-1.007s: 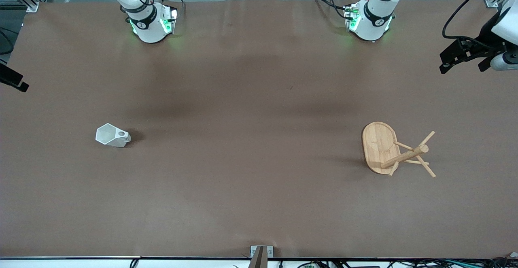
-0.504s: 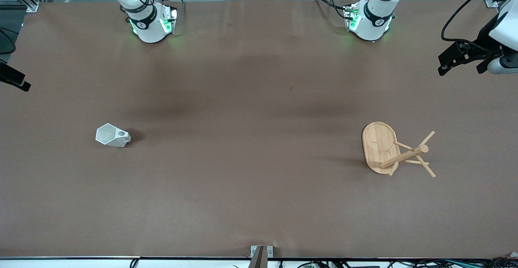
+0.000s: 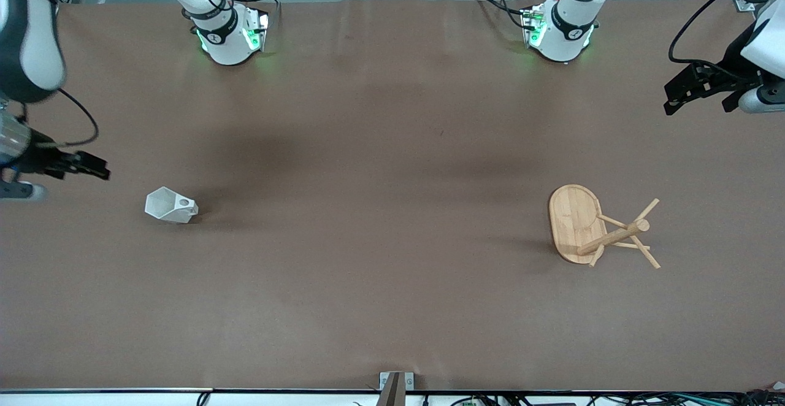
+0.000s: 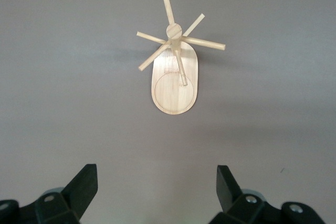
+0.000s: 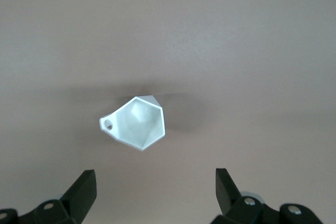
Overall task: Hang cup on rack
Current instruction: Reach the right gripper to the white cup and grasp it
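The cup (image 3: 171, 205) stands upright on the table (image 3: 380, 222), well apart from the rack (image 3: 598, 227) and toward the right arm's end; the rack stands upright; the right gripper (image 5: 153, 195) hovers over the table near the cup, jaws spread wide and empty; the left gripper (image 4: 156, 192) waits near the rack, likewise wide and empty; the cup looks light, rigid, smooth and probably slippery, so pinching two flat facets of the body, leaving the holed handle tab (image 5: 108, 125) free for a peg (image 4: 165, 2), seems best
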Motion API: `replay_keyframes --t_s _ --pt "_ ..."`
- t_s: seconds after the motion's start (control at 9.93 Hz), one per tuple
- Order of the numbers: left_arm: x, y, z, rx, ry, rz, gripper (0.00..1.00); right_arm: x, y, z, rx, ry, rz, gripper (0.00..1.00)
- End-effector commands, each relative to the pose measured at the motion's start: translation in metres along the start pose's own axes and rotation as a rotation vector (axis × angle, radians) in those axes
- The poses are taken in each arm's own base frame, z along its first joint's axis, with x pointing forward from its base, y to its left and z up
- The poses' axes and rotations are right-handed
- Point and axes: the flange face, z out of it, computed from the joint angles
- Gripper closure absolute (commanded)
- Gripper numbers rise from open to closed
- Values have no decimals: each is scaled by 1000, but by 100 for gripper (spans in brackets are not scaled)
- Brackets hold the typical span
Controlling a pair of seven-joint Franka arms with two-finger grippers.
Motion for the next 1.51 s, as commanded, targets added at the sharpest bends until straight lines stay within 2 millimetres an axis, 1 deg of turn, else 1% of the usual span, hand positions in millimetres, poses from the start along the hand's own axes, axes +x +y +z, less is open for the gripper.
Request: replay_keyframes --t_s 0.0,0.1,0.2,0.4,0.5,0.6,0.91,1.01,1.11,1.21,1.31,1.41 --pt "5 -1 15 7 -31 14 0 -13 -2 74 10 27 -32 0" --pt "4 -1 15 7 -32 14 0 -14 -2 105 1 43 -80 0" --pt "4 0 15 7 -32 16 0 -18 -2 130 -7 55 -94 0" --pt "4 -1 15 7 -38 38 0 -18 -3 157 -17 75 -115 0" --pt "4 -4 16 4 -40 68 0 -17 -3 167 -21 77 -117 8" --pt "4 -7 15 4 -39 82 0 -15 -6 174 -24 86 -121 18" --pt "6 -6 19 5 -45 88 0 -14 -3 188 -24 72 -116 57" --pt "6 -6 19 3 -45 88 0 -12 -1 188 -24 73 -109 71" --pt "6 -6 19 3 -45 88 0 -11 -2 188 -24 74 -106 87" --pt "6 -6 19 5 -45 88 0 -9 -1 187 -23 68 -103 97" --pt "7 -6 19 4 -45 88 0 -9 -2 186 -19 53 -106 99" --pt "7 -6 19 4 -45 88 0 -2 -4 178 -16 41 -116 99"
